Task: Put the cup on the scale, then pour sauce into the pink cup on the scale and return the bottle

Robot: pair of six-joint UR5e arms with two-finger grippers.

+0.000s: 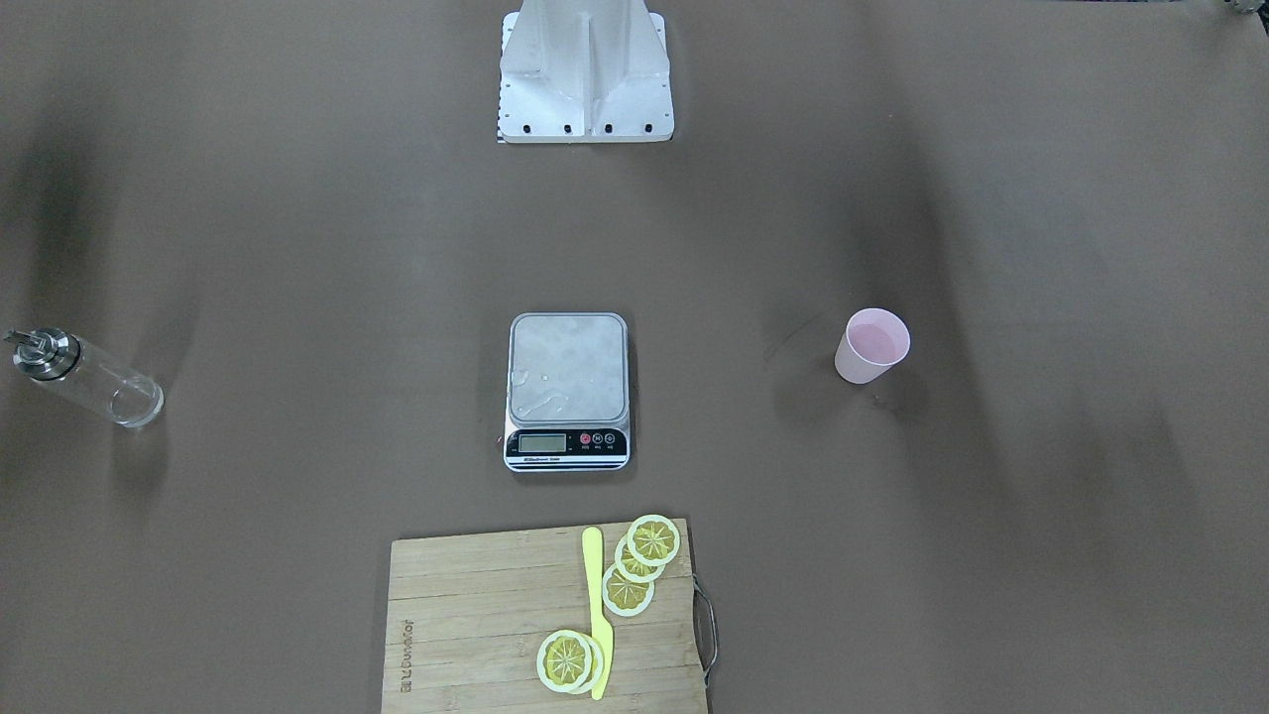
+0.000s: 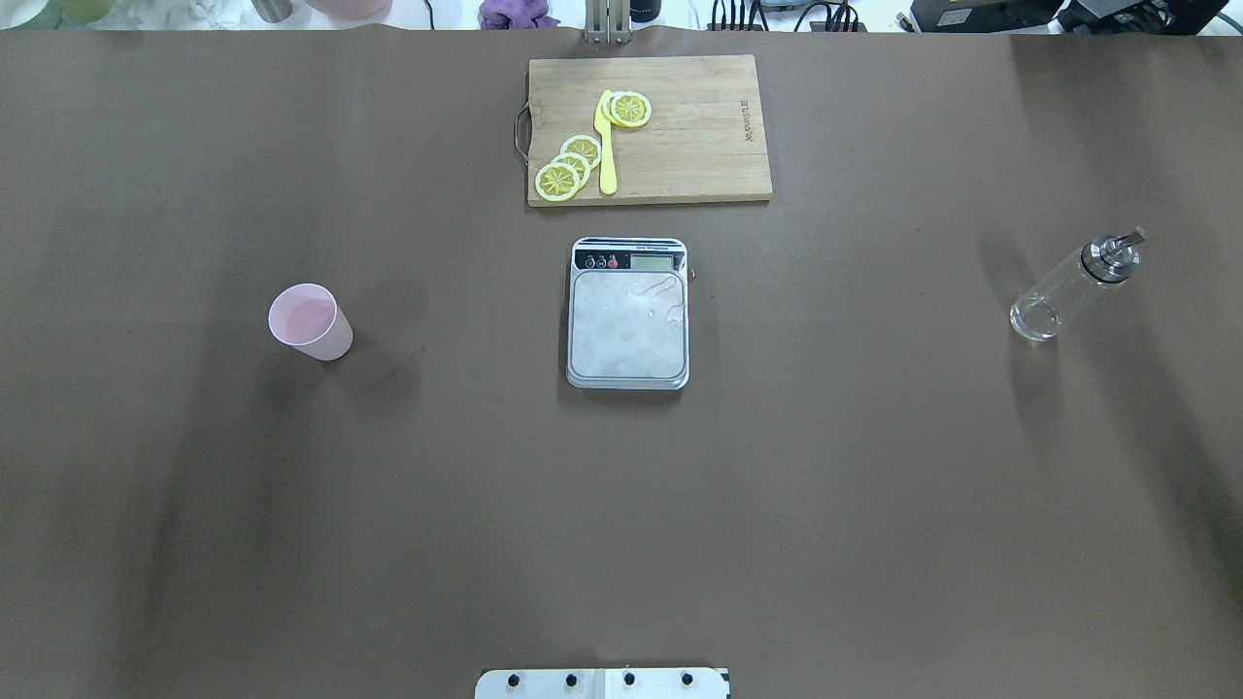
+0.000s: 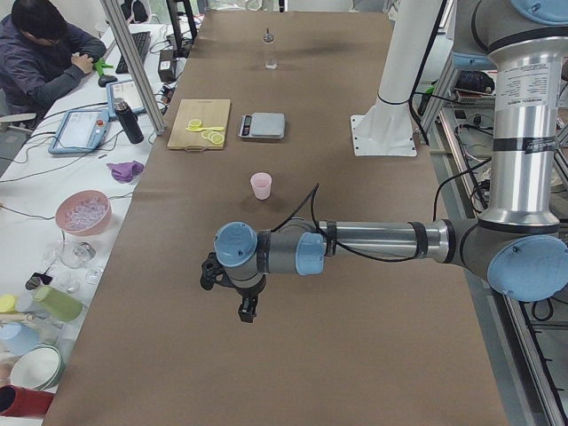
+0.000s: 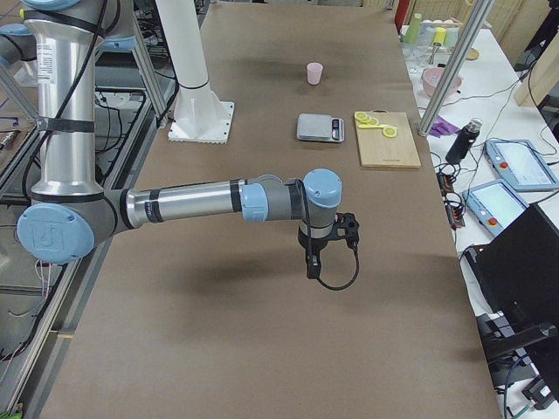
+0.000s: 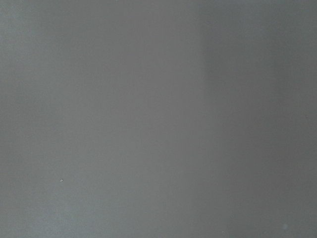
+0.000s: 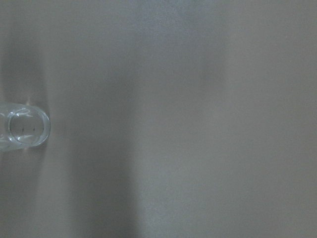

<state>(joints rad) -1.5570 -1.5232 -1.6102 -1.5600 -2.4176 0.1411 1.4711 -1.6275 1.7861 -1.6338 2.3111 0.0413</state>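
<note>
The pale pink cup (image 2: 311,322) stands upright on the brown table, on my left side, well apart from the scale (image 2: 628,325). The scale's steel platform (image 1: 568,369) at the table's middle is bare. The clear glass bottle (image 2: 1073,286) with its metal pourer stands far off on my right side; its base (image 6: 22,130) shows at the right wrist view's left edge. My left gripper (image 3: 247,311) hangs above bare table short of the cup (image 3: 261,185). My right gripper (image 4: 312,266) hangs over bare table too. Whether either is open or shut I cannot tell.
A wooden cutting board (image 2: 699,146) with lemon slices (image 2: 573,165) and a yellow knife (image 2: 606,146) lies beyond the scale. The robot's white base (image 1: 585,74) is on the near edge. A person (image 3: 40,53) sits at a cluttered side table.
</note>
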